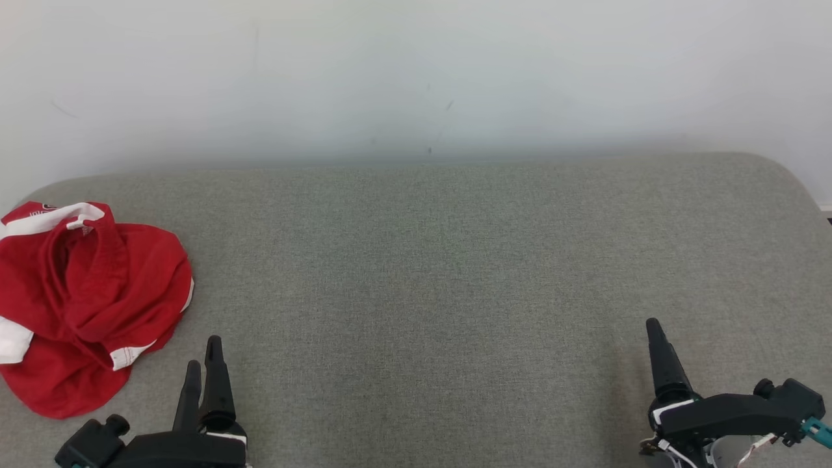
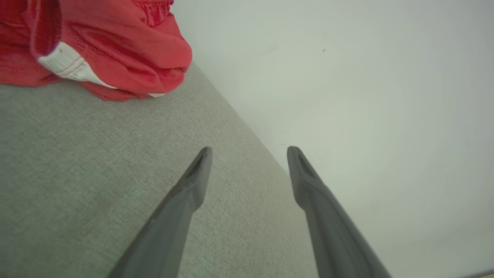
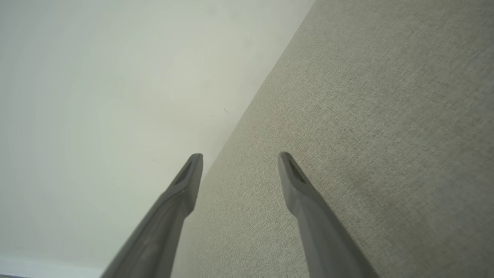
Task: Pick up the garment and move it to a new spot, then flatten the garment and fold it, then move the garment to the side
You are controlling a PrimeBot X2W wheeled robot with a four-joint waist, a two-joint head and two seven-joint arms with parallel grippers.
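Observation:
The garment (image 1: 84,299) is a crumpled red piece with white bands, heaped at the far left of the grey fabric surface (image 1: 429,273). In the left wrist view the garment (image 2: 108,50) fills the upper left corner. My left gripper (image 1: 203,354) hovers at the lower left, just right of the heap and apart from it; its fingers (image 2: 193,185) stand open with nothing between them. At the lower right my right gripper (image 1: 653,331) is over bare fabric, far from the garment. The right wrist view shows my right gripper (image 3: 240,160) open and empty.
A pale wall (image 1: 416,78) rises right behind the grey surface. The surface's rounded far corner (image 1: 780,169) curves down at the right. Wide bare fabric lies between the two grippers.

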